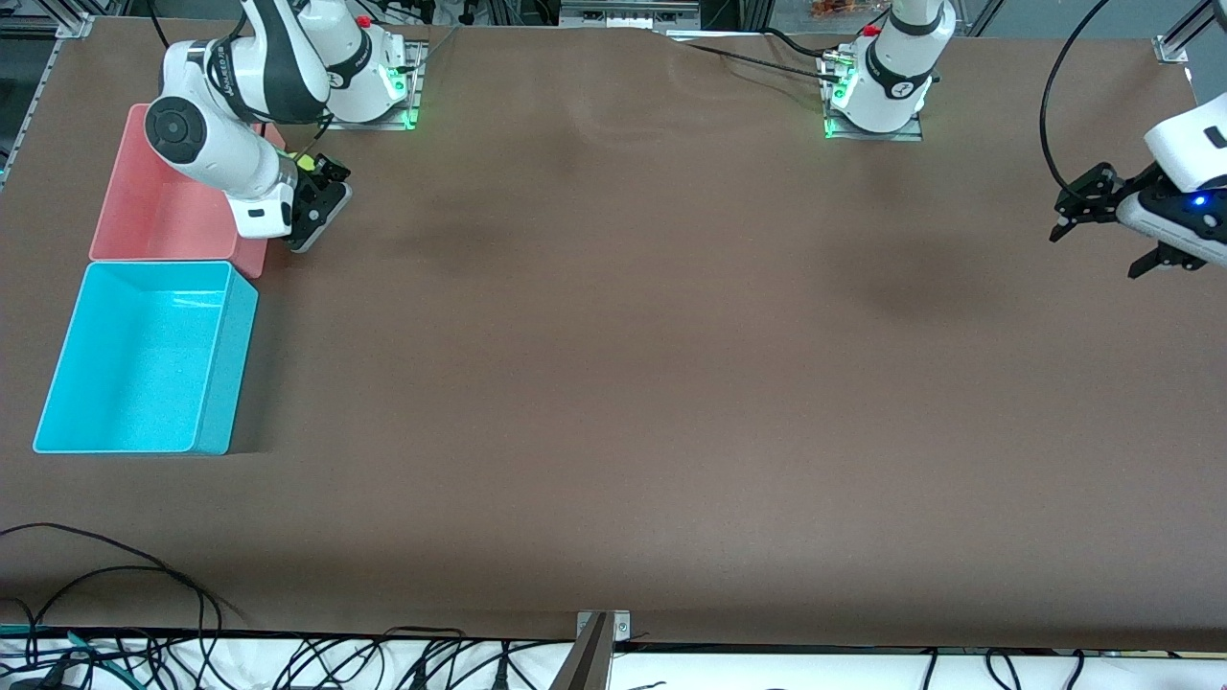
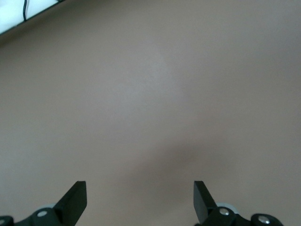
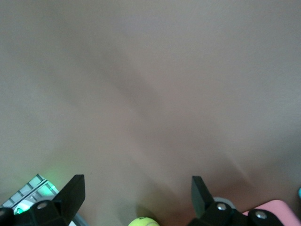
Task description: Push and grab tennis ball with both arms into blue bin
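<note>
The tennis ball (image 1: 305, 163) sits on the brown table (image 1: 613, 383) just beside the pink bin (image 1: 153, 216), near my right arm's base (image 1: 383, 91), and only a sliver of its yellow-green fuzz shows past my right wrist. In my right wrist view the ball (image 3: 143, 221) peeks in at the edge of the picture, between my two fingers. My right gripper (image 1: 321, 196) is spread wide and has hold of nothing; its black fingers (image 3: 70, 197) are well above the ball, and neither one touches it. My right arm (image 1: 220, 105) is folded tight over the pink bin's corner, elbow high, wrist bent down toward the table. The blue bin (image 1: 225, 364) stands right against the pink bin, nearer to the front camera, at my right arm's end of the table, its walls upright. My left gripper (image 1: 1102, 225) hangs in the air over bare table at my left arm's end, well apart from the ball and both bins; its fingers (image 2: 75, 200) are spread wide too and grasp nothing. My left arm (image 1: 1189, 153) reaches out from its base (image 1: 877, 101) and is moving there. Black cables (image 1: 115, 613) lie along the table's edge nearest the front camera.
</note>
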Tool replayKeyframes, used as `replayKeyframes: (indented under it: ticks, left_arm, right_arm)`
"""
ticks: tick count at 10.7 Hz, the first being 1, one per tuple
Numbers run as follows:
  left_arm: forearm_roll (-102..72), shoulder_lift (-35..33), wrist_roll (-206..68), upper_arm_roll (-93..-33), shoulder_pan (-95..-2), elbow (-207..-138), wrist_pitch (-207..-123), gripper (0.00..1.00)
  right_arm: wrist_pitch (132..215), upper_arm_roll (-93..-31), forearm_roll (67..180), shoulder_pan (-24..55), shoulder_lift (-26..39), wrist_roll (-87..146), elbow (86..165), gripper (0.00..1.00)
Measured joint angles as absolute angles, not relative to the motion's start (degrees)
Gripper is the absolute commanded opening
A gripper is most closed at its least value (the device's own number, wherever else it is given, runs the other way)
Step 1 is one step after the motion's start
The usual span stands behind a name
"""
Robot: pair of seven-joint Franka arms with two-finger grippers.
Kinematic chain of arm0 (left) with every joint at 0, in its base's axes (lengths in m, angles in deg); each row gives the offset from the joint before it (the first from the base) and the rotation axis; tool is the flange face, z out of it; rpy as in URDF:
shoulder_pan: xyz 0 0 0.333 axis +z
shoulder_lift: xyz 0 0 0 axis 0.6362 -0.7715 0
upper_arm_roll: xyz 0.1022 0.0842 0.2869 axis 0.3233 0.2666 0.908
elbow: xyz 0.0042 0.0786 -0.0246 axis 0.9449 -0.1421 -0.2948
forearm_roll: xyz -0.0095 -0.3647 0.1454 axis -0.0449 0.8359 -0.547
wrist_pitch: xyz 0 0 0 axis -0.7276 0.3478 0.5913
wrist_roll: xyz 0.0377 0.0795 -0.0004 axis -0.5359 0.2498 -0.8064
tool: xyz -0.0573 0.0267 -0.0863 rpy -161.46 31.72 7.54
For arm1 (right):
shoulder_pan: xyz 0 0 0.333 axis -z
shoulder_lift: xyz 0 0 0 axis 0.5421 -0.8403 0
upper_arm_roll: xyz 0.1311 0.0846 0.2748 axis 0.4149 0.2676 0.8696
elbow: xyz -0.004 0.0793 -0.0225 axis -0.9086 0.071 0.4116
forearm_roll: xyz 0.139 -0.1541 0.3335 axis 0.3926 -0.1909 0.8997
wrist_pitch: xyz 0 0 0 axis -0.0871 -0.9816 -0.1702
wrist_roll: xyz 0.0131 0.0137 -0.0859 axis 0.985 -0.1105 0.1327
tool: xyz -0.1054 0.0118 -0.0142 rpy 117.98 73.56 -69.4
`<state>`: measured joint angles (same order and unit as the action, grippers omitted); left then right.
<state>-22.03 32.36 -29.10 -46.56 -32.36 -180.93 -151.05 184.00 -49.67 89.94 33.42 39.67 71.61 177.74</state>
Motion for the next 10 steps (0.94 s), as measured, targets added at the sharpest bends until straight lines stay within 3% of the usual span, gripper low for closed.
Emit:
replayKeyframes:
  ticks: [5, 10]
  left_arm:
    - [-23.3, 32.4, -39.7, -46.9, -34.3, -173.4, -138.2, 1.00]
    - [-24.6, 32.1, -51.0, -46.8, -39.3, -170.0, -135.0, 1.00]
  right_arm:
    - [189.9, -48.1, 89.9, 33.4, 39.6, 71.6, 184.0, 1.00]
    - [192.6, -47.7, 89.9, 33.4, 39.4, 71.9, 187.3, 1.00]
